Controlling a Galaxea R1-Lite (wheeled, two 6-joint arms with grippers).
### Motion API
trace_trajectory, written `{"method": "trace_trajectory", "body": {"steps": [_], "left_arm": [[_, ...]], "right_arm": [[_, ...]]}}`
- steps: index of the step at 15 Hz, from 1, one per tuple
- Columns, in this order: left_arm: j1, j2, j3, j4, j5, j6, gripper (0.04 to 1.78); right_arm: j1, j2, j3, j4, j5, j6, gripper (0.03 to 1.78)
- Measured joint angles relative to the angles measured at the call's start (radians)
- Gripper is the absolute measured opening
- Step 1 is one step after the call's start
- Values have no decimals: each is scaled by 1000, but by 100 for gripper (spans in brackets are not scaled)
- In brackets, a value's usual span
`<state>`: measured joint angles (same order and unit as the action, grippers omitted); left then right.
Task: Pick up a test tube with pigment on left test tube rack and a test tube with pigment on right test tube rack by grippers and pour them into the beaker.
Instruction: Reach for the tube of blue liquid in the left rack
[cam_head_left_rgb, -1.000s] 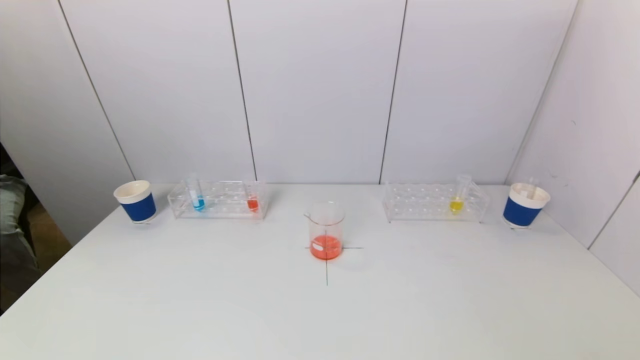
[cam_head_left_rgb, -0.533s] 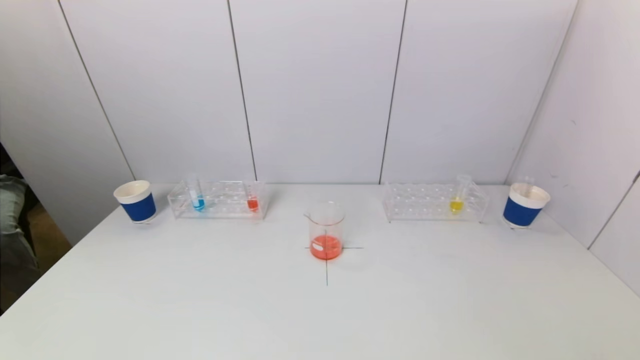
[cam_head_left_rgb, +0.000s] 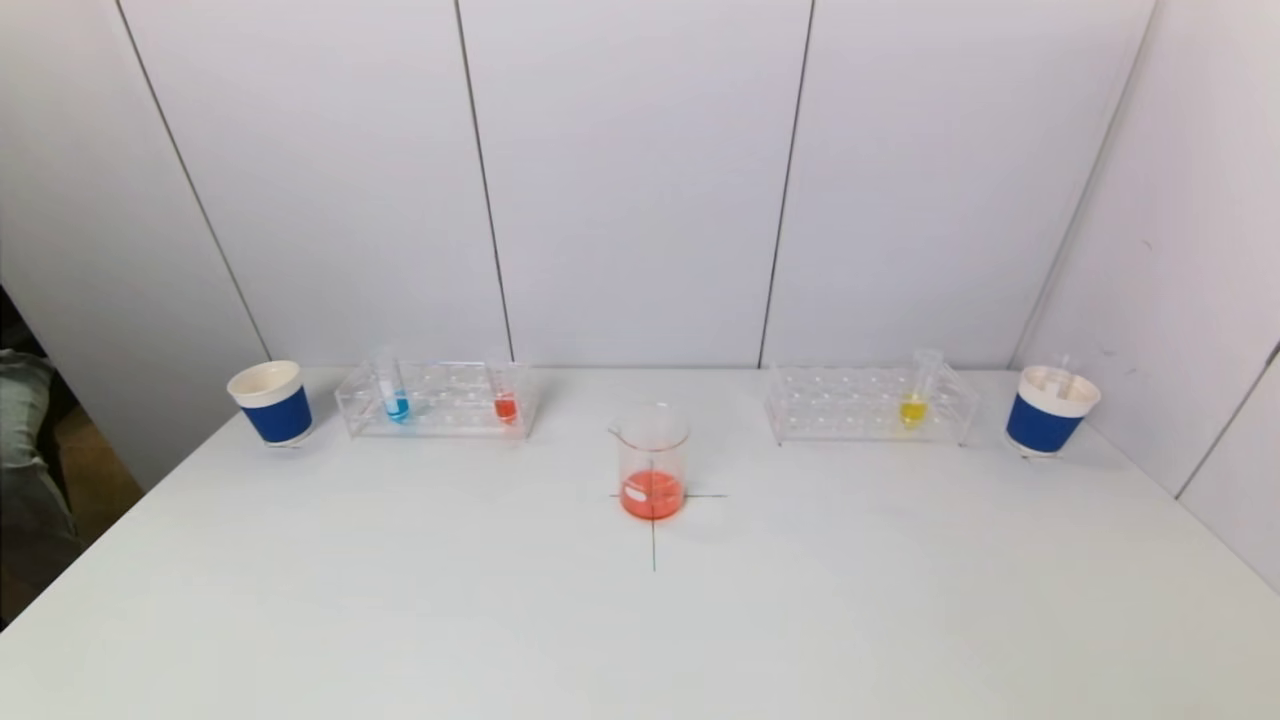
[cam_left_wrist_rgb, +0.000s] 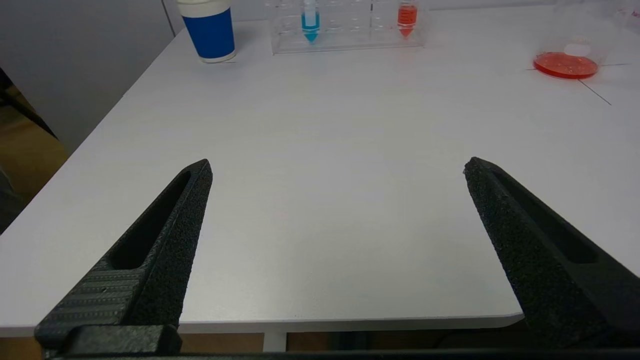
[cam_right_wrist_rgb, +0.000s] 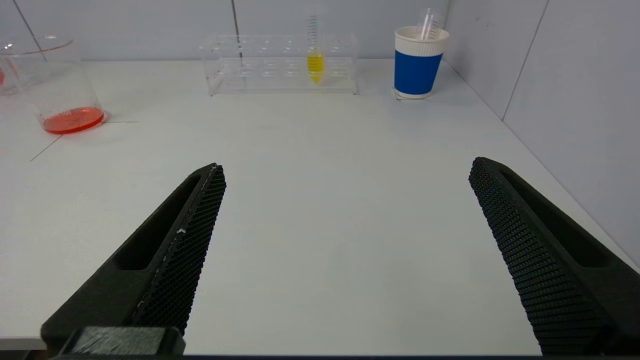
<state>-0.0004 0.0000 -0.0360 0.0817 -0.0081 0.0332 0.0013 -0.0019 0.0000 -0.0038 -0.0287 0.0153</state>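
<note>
Wrist views show the left tool (cam_left_wrist_rgb: 337, 167) and right tool (cam_right_wrist_rgb: 347, 170) spread apart over the near table (cam_head_left_rgb: 640, 620) edge, holding nothing. Farther, the beaker (cam_head_left_rgb: 652, 462) stands between them. At the wall stand the left rack (cam_head_left_rgb: 437, 399) with blue tube (cam_head_left_rgb: 391, 386) and red tube (cam_head_left_rgb: 505, 392), the right rack (cam_head_left_rgb: 868, 404) with yellow tube (cam_head_left_rgb: 917, 387), and blue cups (cam_head_left_rgb: 271, 402) outside.

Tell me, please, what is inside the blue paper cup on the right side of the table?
The right blue cup holds a clear, seemingly empty test tube leaning out over its rim. The cup's opaque wall hides the tube's lower end and anything else at the bottom.
</note>
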Motion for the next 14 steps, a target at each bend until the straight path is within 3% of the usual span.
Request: {"method": "trace_trajectory", "body": {"steps": [6,10,14], "left_arm": [[0,0,-29,5,3,40,176],[0,42,-200,11,-39,77,176],[-3,247,-431,-10,-39,72,176]], "right_arm": [[0,0,0,0,0,0,177],[0,0,0,0,0,0,177],[0,0,0,0,0,0,177]]}}
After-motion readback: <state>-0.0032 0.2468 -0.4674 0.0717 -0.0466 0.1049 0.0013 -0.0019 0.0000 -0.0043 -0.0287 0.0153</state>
